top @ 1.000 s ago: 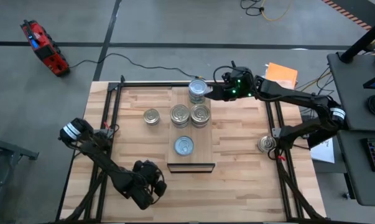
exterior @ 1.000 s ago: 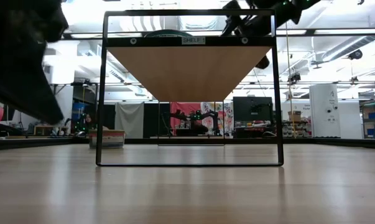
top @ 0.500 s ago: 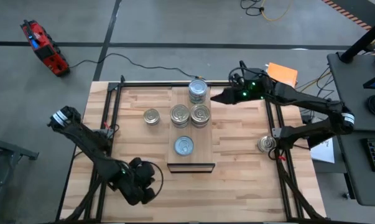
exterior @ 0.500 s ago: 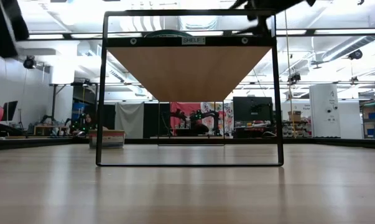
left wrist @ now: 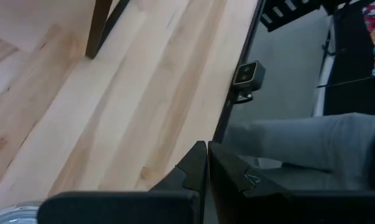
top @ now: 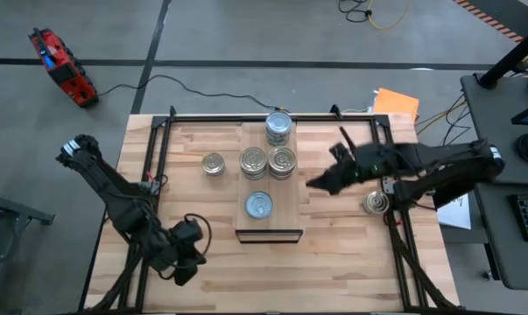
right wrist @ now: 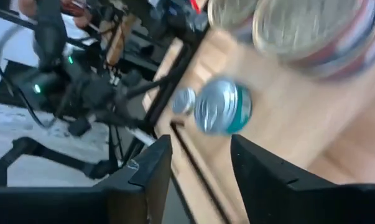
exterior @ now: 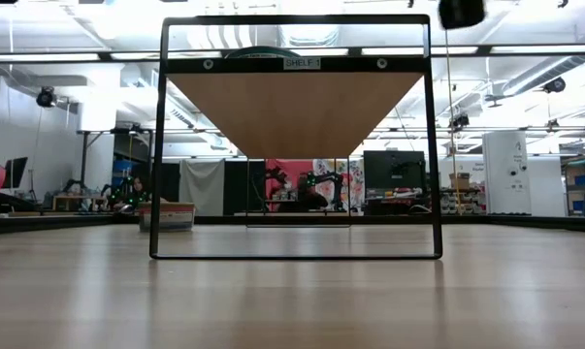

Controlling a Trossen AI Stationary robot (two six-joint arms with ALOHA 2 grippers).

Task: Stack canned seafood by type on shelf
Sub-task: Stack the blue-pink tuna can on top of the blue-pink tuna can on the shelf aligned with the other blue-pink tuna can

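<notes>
Nine tins (top: pixel 280 128) show: seven on the one shelf (top: pixel 269 232), two on the table (top: pixel 334 254).

The shelf (top: pixel 269 223) carries seven tins (top: pixel 268 162) across its far and middle parts; its near end is bare past the blue-topped tin (top: pixel 258 205). A lone tin (top: pixel 214 164) stands on the desk (top: pixel 334 254) just left of the shelf. The right end effector (top: pixel 320 182) hangs over the open desk right of the shelf, and another tin (top: pixel 375 203) sits at the right edge. The desk's near half lies open.

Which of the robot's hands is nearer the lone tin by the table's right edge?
The right hand is nearer, just beside the tin toward the shelf. The left hand is across the table.
</notes>
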